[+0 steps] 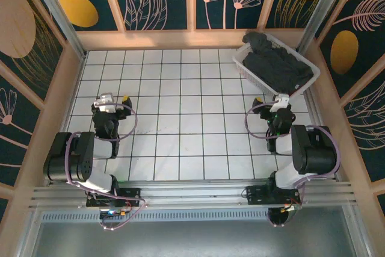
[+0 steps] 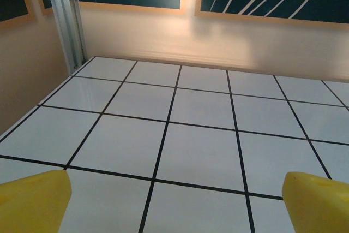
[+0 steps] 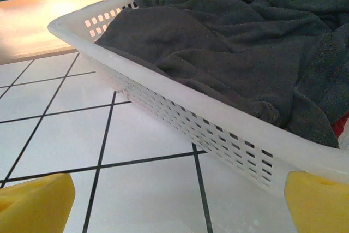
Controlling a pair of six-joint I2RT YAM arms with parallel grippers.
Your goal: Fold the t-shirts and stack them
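The dark grey t-shirt [image 1: 278, 64] lies crumpled in a white lattice basket [image 1: 251, 79]. The basket sits at the far right corner of the white tiled worktop [image 1: 180, 118], turned at an angle to the worktop's edges. The cloth heaps above the rim and covers most of the basket's inside. From the right wrist camera, a sliver of red cloth [image 3: 342, 125] peeks from under the grey folds, against the rim at the basket's right end. It is too small to say more of it.

The left end effector [image 1: 115, 99] hangs over the left side of the worktop, near the left edge. It is released, its 2 yellow fingertips [image 2: 34, 203] spread wide with bare tiles between them.

The right end effector [image 1: 271, 100] hangs over the right side of the worktop, just short of the basket's near wall and apart from it. It is released too, with its 2 fingertips spread wide and the perforated wall and grey cloth framed between them.

Both arms are folded back toward the near edge.
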